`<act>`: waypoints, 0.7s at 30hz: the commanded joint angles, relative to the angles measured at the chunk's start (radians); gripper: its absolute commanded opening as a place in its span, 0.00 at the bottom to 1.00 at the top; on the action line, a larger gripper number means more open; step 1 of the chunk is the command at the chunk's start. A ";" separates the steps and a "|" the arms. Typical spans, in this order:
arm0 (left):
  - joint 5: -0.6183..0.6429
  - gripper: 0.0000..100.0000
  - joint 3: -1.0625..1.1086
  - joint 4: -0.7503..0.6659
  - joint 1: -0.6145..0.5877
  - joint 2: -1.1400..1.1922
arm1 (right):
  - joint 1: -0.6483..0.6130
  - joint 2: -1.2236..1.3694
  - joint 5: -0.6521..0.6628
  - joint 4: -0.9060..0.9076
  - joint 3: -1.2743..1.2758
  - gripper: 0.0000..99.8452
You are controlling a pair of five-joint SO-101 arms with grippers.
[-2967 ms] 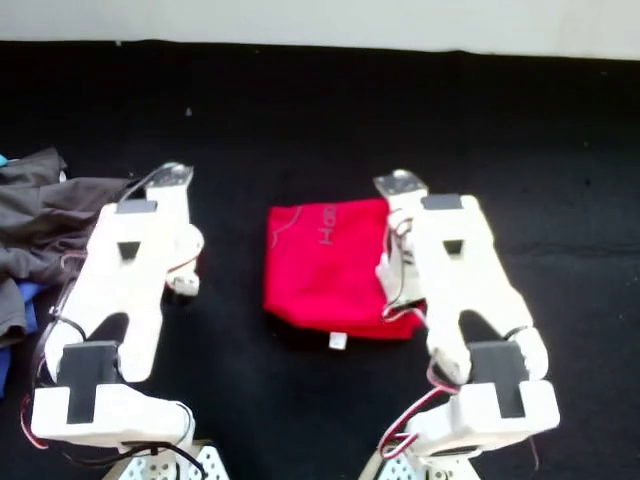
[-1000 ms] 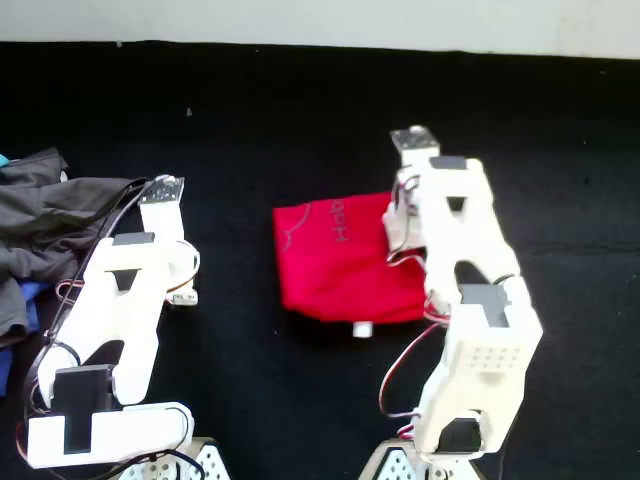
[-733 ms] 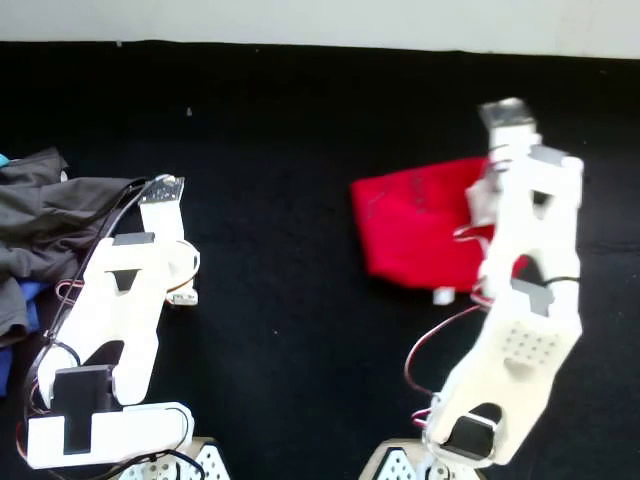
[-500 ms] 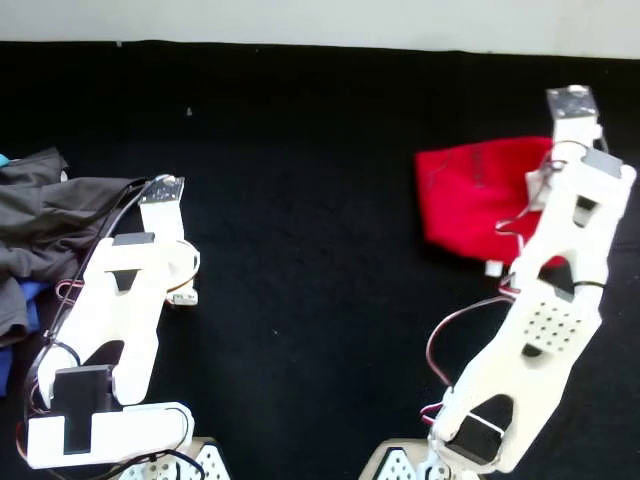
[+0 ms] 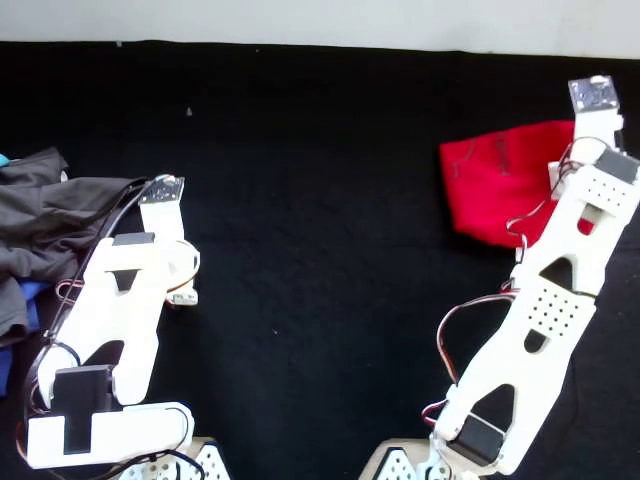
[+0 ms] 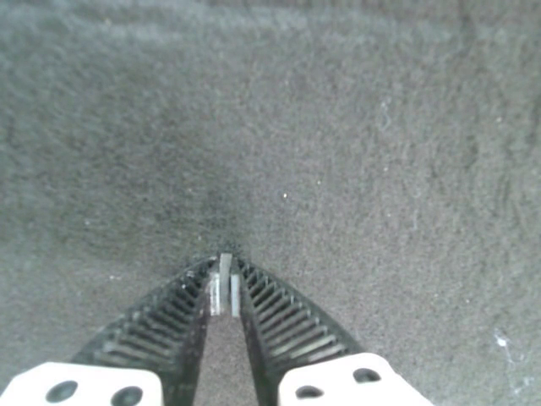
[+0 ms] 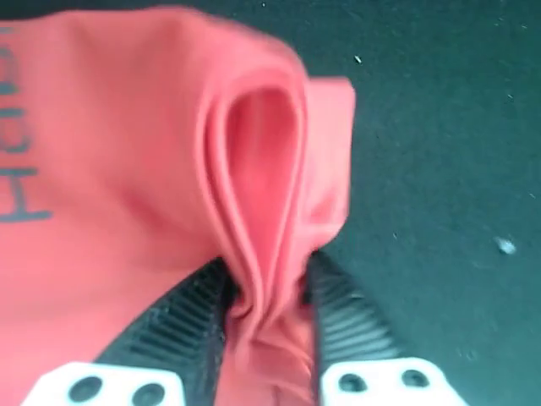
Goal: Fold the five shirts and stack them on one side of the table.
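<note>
Shirt (image 5: 495, 185) (red, folded) sits far right, pinched in my right gripper (image 7: 266, 283). I see my left gripper (image 6: 224, 288) pressed together over the table (image 5: 320, 150), near 1 dark pile (image 5: 40, 215) at left.

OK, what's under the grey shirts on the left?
Blue cloth peeks out beneath the grey shirts. How far it runs under them, and whether anything else lies there, is covered.

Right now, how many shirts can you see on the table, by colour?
Red shirt: 1, folded, in the right tool
Dark grey shirt: 1 crumpled heap, perhaps more
Blue shirt: 1, mostly hidden
Total: 3 that I can tell apart
</note>
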 commanded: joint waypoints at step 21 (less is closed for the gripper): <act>-0.002 0.01 -0.031 -0.037 -0.018 -0.005 | -0.030 -0.326 -0.336 0.438 -0.381 0.30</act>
